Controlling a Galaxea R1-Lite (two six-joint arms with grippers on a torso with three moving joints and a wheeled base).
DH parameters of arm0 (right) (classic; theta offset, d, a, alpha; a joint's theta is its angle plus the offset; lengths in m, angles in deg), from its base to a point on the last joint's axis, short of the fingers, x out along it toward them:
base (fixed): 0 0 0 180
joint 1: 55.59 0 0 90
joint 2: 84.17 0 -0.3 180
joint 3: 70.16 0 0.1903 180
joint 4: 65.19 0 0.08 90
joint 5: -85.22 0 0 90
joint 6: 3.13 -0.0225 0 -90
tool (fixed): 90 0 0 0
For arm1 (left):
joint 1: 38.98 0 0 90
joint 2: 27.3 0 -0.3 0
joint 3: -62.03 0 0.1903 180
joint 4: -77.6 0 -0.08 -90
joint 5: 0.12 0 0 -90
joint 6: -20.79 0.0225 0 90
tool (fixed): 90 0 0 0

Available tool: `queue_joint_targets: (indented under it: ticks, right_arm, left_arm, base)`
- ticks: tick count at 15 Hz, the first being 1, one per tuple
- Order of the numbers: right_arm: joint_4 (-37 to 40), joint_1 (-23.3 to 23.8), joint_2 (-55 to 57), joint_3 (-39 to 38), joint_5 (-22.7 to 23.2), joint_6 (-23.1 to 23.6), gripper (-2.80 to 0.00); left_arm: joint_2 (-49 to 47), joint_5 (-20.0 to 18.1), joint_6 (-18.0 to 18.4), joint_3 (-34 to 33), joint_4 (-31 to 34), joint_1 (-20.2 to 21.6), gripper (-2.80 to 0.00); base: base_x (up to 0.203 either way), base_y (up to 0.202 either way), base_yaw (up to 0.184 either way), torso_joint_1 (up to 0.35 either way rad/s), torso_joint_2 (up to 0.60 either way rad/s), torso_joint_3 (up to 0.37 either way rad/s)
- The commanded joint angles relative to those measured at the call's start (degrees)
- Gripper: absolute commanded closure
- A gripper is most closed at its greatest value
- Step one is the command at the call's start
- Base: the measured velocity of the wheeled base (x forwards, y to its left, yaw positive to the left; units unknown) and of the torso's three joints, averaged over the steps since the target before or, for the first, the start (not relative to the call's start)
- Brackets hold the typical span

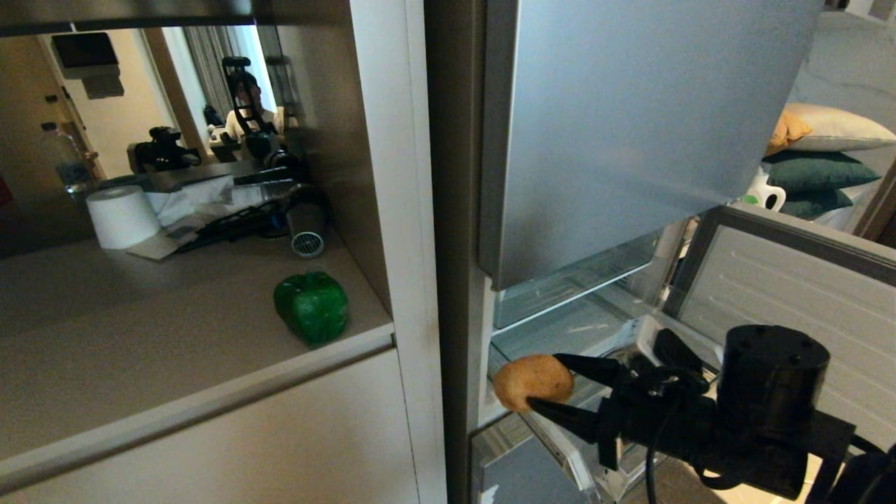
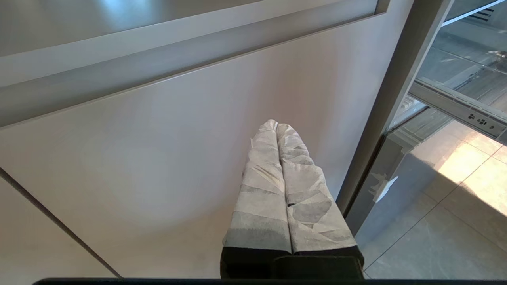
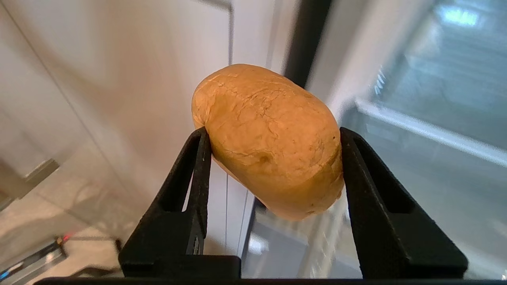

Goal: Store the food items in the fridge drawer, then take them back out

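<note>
potato in transit beside the open fridge drawer

the right pincer (image 1: pixel 549 390) grips the potato (image 1: pixel 533 381) across its middle, half-spread, held in the air at the near left corner of the open fridge drawer (image 1: pixel 791 294). the bell pepper (image 1: pixel 311 306) sits on the table (image 1: pixel 140 336) to the left. the grip is best kept level and carried slowly so the potato cannot roll out. the left pincer (image 2: pixel 277 126) is closed, empty, low by the cabinet.

The right hand (image 1: pixel 546 385) reaches level toward the left on its outstretched black arm, its two black fingers (image 3: pixel 190 186) clamped on a potato (image 1: pixel 532 381). The left hand (image 2: pixel 277 126) points forward with its wrapped fingers pressed together.
</note>
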Motion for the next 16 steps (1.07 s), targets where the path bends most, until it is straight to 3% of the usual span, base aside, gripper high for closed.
queue_joint_targets:
  ticks: [1,7,12,16]
  right_arm:
    - [0.7,-2.6,3.7,5.2,-1.1,0.2,0.0]
    - [12.4,-5.9,8.8,22.0,-2.6,0.5,0.0]
    - [12.8,-8.3,6.6,21.3,-3.3,0.4,0.0]
    - [12.5,-9.4,-0.9,16.4,-3.0,0.6,0.0]
  left_arm:
    - [0.0,0.0,0.0,0.0,0.0,0.0,0.0]
    - [0.0,0.0,0.0,0.0,0.0,0.0,0.0]
    - [0.0,0.0,0.0,0.0,0.0,0.0,0.0]
    - [0.0,0.0,0.0,0.0,0.0,0.0,0.0]
  base:
    - [0.0,0.0,0.0,0.0,0.0,0.0]
    - [0.0,0.0,0.0,0.0,0.0,0.0]
    - [0.0,0.0,0.0,0.0,0.0,0.0]
    - [0.0,0.0,0.0,0.0,0.0,0.0]
